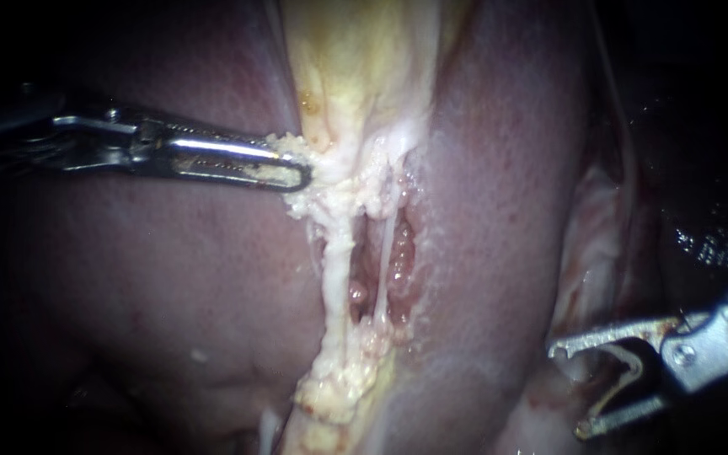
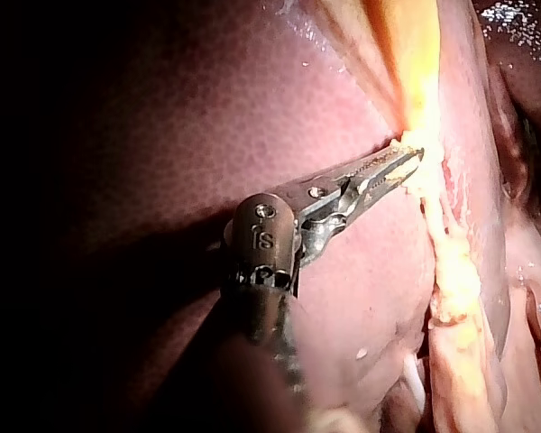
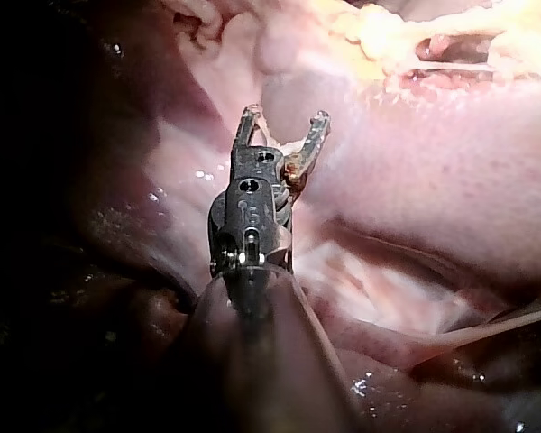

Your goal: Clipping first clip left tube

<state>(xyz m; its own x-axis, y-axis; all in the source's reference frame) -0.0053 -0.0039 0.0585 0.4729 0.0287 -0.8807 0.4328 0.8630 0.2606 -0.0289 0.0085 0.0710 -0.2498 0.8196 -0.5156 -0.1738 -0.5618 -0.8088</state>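
Note:
The yellow gallbladder (image 1: 355, 67) narrows downward into pale fatty tissue between liver lobes. Two thin whitish tubes run down from it: the left tube (image 1: 336, 261), thicker, and the right tube (image 1: 383, 253), with a red gap between them. My left instrument (image 1: 292, 171) is shut on the fatty tissue at the gallbladder's neck, also seen in the left wrist view (image 2: 406, 167). My right instrument (image 1: 568, 388) sits low at the right, well away from the tubes, jaws wide open with an open clip held between them. The right wrist view shows the same open jaws (image 3: 284, 117) over pink tissue.
Liver (image 1: 170, 278) lies left of the tubes and another lobe (image 1: 499, 211) lies to the right, between the tubes and my right instrument. A clump of fat (image 1: 334, 392) sits at the tubes' lower end. Pale membrane folds (image 1: 591, 244) lie above the right jaws.

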